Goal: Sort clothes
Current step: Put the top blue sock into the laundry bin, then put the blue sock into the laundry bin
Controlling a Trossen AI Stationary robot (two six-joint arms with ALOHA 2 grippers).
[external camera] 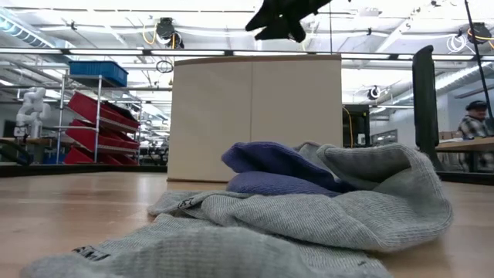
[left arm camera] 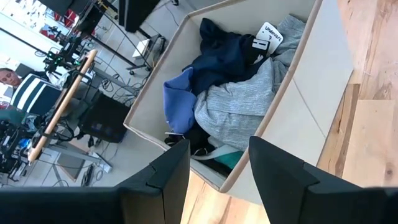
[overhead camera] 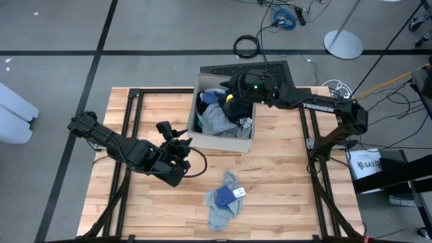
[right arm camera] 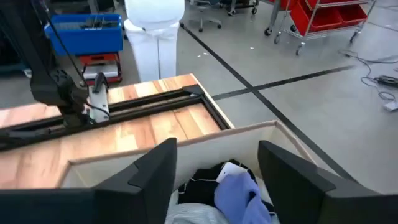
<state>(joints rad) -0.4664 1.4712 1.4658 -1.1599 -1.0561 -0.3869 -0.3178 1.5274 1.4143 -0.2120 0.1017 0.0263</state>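
A beige fabric box [overhead camera: 202, 84] stands at the table's far middle. It holds a heap of clothes: a grey top [left arm camera: 239, 99], a navy piece [left arm camera: 227, 53], a blue piece [left arm camera: 178, 96], black cloth and a bit of turquoise [left arm camera: 231, 158]. A grey garment [overhead camera: 223, 212] with a blue piece [overhead camera: 223, 196] on it lies flat on the table near the front edge, and also shows in the low view [external camera: 370, 208]. My left gripper [overhead camera: 183, 140] is open and empty, left of the box and pointing at it. My right gripper [overhead camera: 233, 101] is open and empty above the box's clothes.
A black metal frame [overhead camera: 131, 94] runs around the tabletop. Bare wood lies between the box and the grey garment. Cables and a stand base [overhead camera: 343, 44] lie on the floor beyond the far edge. A person [external camera: 472, 123] shows far off in the room.
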